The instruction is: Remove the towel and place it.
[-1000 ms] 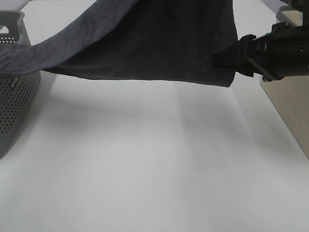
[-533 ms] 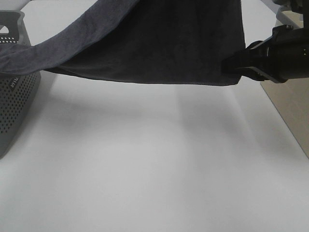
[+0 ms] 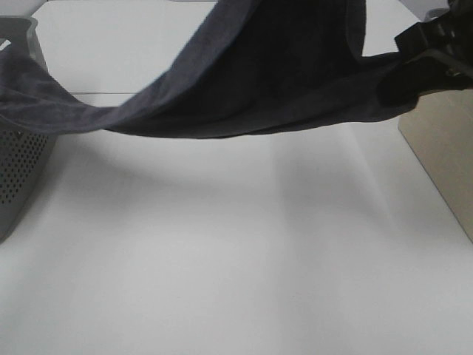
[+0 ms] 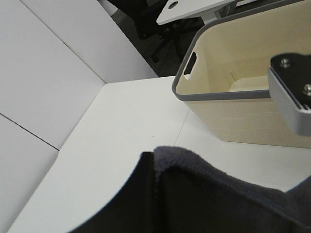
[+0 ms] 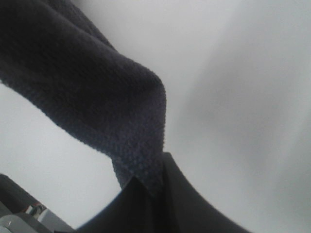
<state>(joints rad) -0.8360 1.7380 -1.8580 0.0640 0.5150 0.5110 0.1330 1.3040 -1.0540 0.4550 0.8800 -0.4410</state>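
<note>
The dark charcoal towel [image 3: 259, 74] hangs in the air across the top of the exterior view. Its left end hangs in front of the grey perforated basket [image 3: 18, 170], and its middle sags above the table. My right gripper [image 3: 395, 85] is shut on the towel's right end, and the right wrist view shows the cloth [image 5: 97, 97] pinched there. The towel's top runs out of the exterior frame, where my left gripper is out of view. In the left wrist view one of its fingers [image 4: 291, 97] shows above a bunched towel edge [image 4: 204, 194], which it seems to hold.
A cream basket with a grey rim [image 4: 233, 92] stands on the white table beyond the left gripper. The cream basket stands at the table's right edge. White tabletop [image 3: 222, 259] lies below the towel.
My right gripper closed on the towel's right edge and pulled it up and to the right. The towel's lower edge went from flat to a sagging curve.
</note>
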